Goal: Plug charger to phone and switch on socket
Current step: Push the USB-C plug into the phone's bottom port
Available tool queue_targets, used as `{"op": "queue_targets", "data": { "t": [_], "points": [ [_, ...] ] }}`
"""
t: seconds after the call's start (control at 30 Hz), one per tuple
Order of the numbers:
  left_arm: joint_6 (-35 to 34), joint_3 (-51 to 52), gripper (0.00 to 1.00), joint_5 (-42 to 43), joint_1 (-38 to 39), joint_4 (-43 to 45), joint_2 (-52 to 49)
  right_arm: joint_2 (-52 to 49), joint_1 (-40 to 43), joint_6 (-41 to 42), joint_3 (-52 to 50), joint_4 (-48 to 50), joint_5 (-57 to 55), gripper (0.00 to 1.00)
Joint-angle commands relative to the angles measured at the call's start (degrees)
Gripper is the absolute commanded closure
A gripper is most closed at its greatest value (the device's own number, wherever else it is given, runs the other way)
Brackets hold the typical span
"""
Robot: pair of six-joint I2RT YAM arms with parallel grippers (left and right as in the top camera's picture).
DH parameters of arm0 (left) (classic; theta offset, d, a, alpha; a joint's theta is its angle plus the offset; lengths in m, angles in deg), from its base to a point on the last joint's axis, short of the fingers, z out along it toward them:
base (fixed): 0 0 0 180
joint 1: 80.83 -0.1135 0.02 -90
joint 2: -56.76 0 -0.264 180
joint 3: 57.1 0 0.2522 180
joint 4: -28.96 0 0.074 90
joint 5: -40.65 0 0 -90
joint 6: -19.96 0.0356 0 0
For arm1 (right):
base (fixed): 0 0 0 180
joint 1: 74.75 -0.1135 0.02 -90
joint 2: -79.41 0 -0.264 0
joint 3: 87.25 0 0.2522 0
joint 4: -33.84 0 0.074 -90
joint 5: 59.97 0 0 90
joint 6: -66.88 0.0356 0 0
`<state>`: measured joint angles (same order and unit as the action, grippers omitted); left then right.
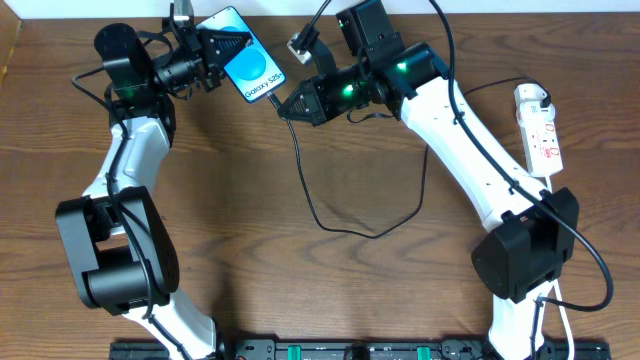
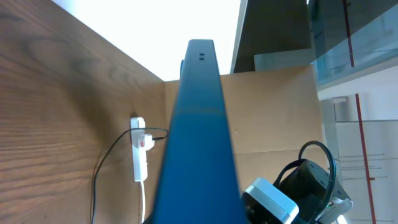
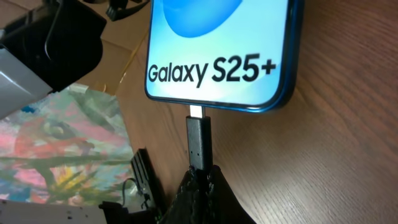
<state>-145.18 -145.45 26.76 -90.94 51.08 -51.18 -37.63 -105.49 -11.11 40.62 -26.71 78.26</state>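
Observation:
The phone [image 1: 249,66], its blue screen lit and reading "Galaxy S25+", is held above the table at the back by my left gripper [image 1: 214,50], which is shut on its upper end. In the left wrist view the phone [image 2: 198,137] runs up the middle as a dark blue slab. My right gripper [image 1: 290,104] is shut on the charger plug [image 3: 199,144], whose silver tip touches the phone's [image 3: 217,43] bottom port. The black charger cable [image 1: 330,225] loops over the table. The white socket strip [image 1: 540,135] lies at the right edge.
The socket strip also shows in the left wrist view [image 2: 139,155] with a white plug and lead. The right arm [image 1: 470,150] spans the table's right half. A colourful printed sheet [image 3: 59,143] shows beyond the table, at the left of the right wrist view.

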Motion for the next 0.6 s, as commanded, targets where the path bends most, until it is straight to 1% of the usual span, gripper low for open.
{"op": "queue_targets", "data": {
  "t": [0.0,0.17,0.3,0.47,0.57],
  "points": [
    [0.9,-0.9,0.93,5.2,2.3,0.2,1.2,1.6,-0.1,1.0,0.3,2.1,-0.1,0.99],
    [1.0,-0.9,0.92,7.5,3.9,0.2,1.2,1.6,-0.1,1.3,0.3,2.7,-0.3,0.99],
    [1.2,-0.6,0.93,7.4,4.8,0.2,1.2,1.6,-0.1,2.4,0.3,3.4,-0.3,0.99],
    [2.1,-0.6,0.92,5.7,5.2,0.2,1.2,1.6,-0.1,3.9,0.3,4.0,-0.4,0.99],
    [3.0,-0.6,0.93,4.3,5.2,0.2,1.2,1.6,-0.1,6.5,0.3,4.0,-1.8,0.99]
  ]
}}
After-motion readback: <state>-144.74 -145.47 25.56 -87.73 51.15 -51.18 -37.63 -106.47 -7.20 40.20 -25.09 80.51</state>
